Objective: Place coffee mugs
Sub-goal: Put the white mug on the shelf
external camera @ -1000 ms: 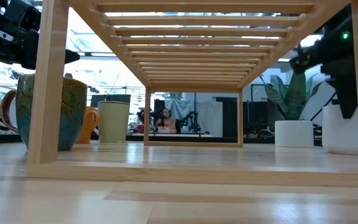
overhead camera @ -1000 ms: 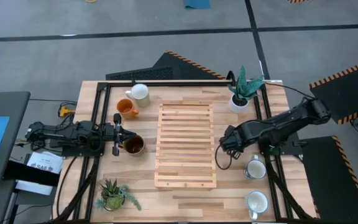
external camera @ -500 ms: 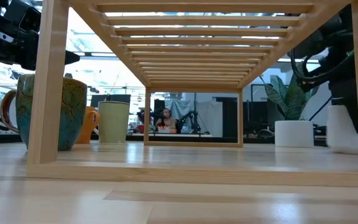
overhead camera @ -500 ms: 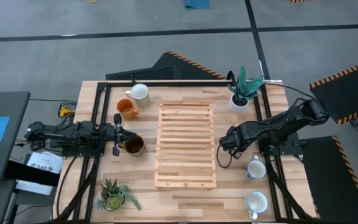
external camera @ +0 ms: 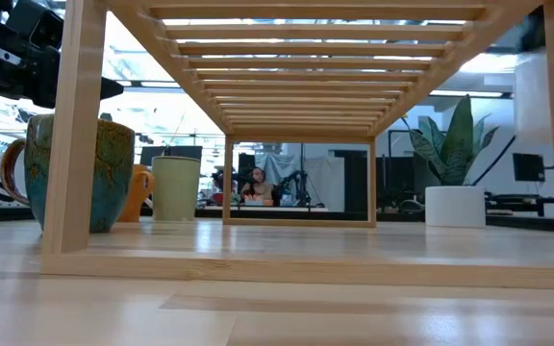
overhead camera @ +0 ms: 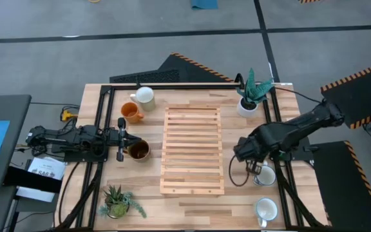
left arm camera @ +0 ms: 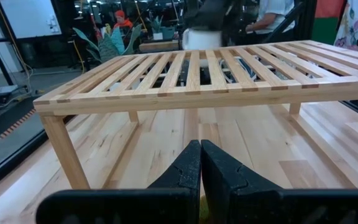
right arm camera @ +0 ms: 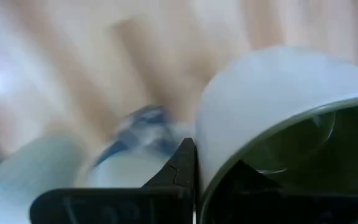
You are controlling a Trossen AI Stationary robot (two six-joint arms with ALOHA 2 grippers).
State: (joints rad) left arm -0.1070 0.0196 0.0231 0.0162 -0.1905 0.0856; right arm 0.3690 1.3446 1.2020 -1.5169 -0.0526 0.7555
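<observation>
Right gripper (right arm camera: 194, 180) fingers pinch the rim of a pale mug (right arm camera: 278, 124), wall between them. Left gripper (left arm camera: 200, 171) fingers pressed together, at 9 o'clock on the table (overhead camera: 192, 203).

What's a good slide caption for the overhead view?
Right end effector grips a white mug beside the wooden rack.

Slatted wooden rack (overhead camera: 192, 150), two potted plants (overhead camera: 252, 92)

Grey floor (overhead camera: 57, 58), hazard-striped mats (overhead camera: 359, 80)
</observation>
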